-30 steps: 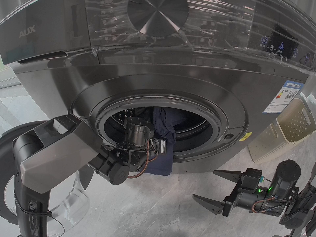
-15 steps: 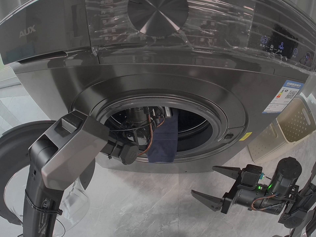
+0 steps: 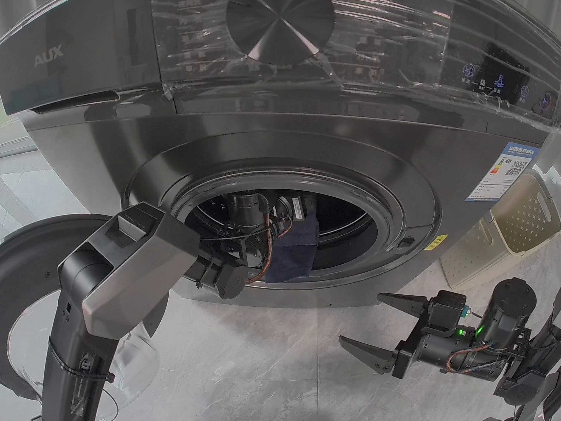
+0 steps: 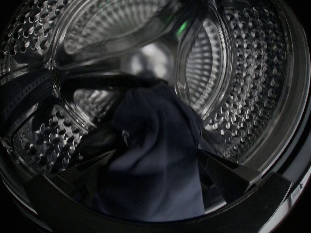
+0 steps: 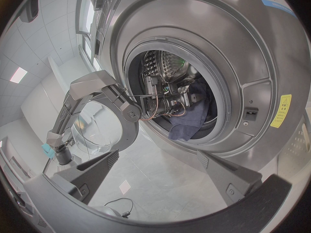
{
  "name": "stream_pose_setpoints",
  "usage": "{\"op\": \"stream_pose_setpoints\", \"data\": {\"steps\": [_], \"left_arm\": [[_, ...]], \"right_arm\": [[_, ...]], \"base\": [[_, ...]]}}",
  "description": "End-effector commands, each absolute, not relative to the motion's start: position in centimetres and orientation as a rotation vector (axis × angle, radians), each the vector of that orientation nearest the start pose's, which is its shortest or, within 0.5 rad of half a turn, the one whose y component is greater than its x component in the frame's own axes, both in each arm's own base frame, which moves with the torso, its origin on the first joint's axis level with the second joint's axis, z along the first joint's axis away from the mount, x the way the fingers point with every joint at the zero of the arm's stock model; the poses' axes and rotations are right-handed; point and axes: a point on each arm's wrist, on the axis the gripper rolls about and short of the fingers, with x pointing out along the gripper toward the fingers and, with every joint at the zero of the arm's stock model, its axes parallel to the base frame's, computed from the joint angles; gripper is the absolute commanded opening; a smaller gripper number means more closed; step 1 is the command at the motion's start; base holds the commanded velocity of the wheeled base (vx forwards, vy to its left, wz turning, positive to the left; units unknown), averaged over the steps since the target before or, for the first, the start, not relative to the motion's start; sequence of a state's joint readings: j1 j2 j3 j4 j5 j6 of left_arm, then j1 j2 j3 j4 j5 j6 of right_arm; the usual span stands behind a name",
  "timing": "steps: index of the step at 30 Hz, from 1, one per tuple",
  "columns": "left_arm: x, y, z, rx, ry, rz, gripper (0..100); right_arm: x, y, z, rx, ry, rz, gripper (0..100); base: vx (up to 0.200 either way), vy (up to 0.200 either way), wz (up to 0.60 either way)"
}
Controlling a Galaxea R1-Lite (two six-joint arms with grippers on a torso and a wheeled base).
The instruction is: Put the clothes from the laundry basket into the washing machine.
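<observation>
widely spread, left fingers [image 4: 228, 177] flank the navy garment [image 4: 155, 165].

Dark grey washing machine [image 3: 292, 141], navy garment [image 3: 295, 252]
The machine's casing is brushed dark grey; its drum [image 4: 256, 81] is shiny silver, embossed all over with small droplet dimples. The garment is plain navy. At the door opening's 4 o'clock is a yellow sticker [image 3: 435, 242]; at 3 o'clock, a cream laundry basket [image 3: 523, 217] patterned with dotted holes. The floor [image 3: 263, 358] is pale grey, marble-veined.
</observation>
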State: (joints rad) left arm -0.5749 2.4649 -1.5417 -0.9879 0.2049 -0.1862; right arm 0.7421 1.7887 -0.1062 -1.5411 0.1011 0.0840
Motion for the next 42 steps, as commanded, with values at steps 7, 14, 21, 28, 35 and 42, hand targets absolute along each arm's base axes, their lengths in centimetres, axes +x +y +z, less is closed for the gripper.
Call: {"op": "stream_pose_setpoints", "data": {"steps": [7,14,21,28,35,42], "left_arm": [[41.4,-26.8,7.1,-0.146,0.115,-0.381,100],[43.1,-26.5,7.3,-0.147,0.089,-0.359,0],[43.7,-27.0,7.4,-0.173,0.074,-0.365,0],[46.2,-26.9,10.1,-0.252,-0.082,-0.334,0],[47.1,-27.5,12.6,-0.315,-0.2,-0.329,0],[47.4,-27.6,11.9,-0.31,-0.199,-0.308,0]], "right_arm": [[16.0,15.4,9.6,0.032,0.175,0.848,100],[16.0,15.4,9.6,0.031,0.177,0.848,100],[15.8,15.5,9.4,0.033,0.187,0.856,100],[15.6,15.8,9.5,0.038,0.187,0.849,100],[15.6,15.8,9.4,0.039,0.19,0.849,100],[15.6,15.7,9.4,0.041,0.194,0.848,100]], "base": [[0.0,0.0,0.0],[0.0,0.0,0.0],[0.0,0.0,0.0],[0.0,0.0,0.0],[0.0,0.0,0.0],[0.0,0.0,0.0]]}}
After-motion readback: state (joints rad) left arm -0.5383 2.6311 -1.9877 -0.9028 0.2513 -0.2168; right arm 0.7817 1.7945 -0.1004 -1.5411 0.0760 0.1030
